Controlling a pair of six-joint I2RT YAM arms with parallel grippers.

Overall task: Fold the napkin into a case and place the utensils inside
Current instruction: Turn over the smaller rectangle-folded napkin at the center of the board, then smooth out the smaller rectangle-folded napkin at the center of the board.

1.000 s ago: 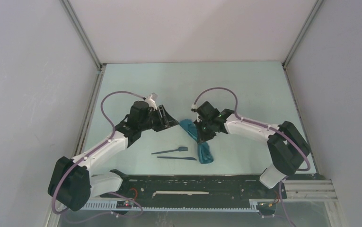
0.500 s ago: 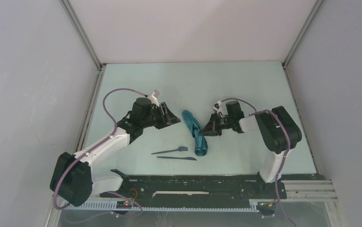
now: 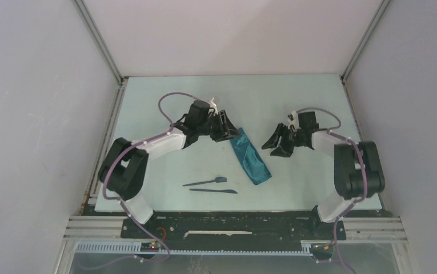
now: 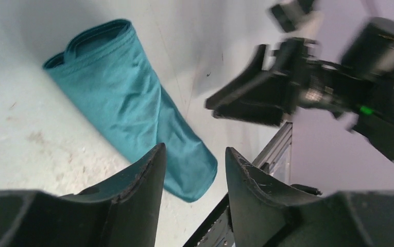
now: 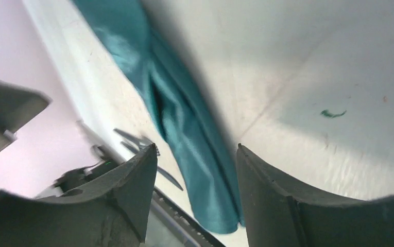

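Note:
The napkin point(image 3: 251, 158) lies on the table as a narrow teal strip, the case, running from far left to near right. It also fills the left wrist view as the napkin point(image 4: 127, 103) and shows in the right wrist view as the napkin point(image 5: 184, 123). My left gripper point(image 3: 229, 130) hovers open at the strip's far end, nothing between its fingers point(image 4: 148, 175). My right gripper point(image 3: 275, 147) stands open just right of the strip, apart from it. The utensils, a fork point(image 3: 205, 182) and a knife point(image 3: 213, 190), lie side by side near the front, left of the strip.
The black rail point(image 3: 233, 220) with the arm bases runs along the near edge. Metal frame posts point(image 3: 347, 74) and grey walls close the table in on three sides. The right gripper point(image 4: 256, 98) shows beside the strip in the left wrist view.
My right gripper has opened, let go of the napkin and drawn back to the right. My left arm has swung right to the strip's far end. The napkin now lies flatter and straighter.

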